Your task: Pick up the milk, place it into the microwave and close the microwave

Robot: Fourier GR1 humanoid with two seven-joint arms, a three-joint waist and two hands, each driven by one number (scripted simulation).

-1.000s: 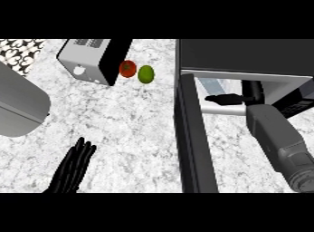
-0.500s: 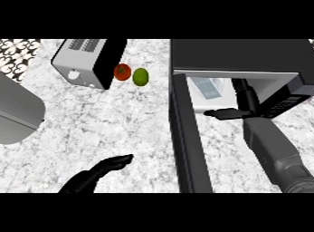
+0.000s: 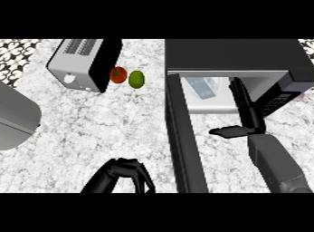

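The milk carton [image 3: 202,87], pale grey-blue, lies inside the open microwave [image 3: 233,56] on its white floor. The microwave door [image 3: 183,136] stands swung open toward me, seen edge-on as a long dark bar. My right hand [image 3: 245,111] is open just in front of the cavity, fingers straight and pointing in, thumb out to the left; it is right of the milk and not touching it. My left hand [image 3: 127,171] is low on the counter left of the door, fingers curled downward, holding nothing.
A toaster [image 3: 82,63] stands at the back left. A red tomato [image 3: 118,74] and a green lime [image 3: 137,79] lie beside it. A grey rounded object [image 3: 6,115] fills the left edge. The marble counter [image 3: 99,122] spreads between them.
My right hand has come away from the milk and its fingers have straightened in front of the cavity. My left hand moved nearer the door, its fingers curling.
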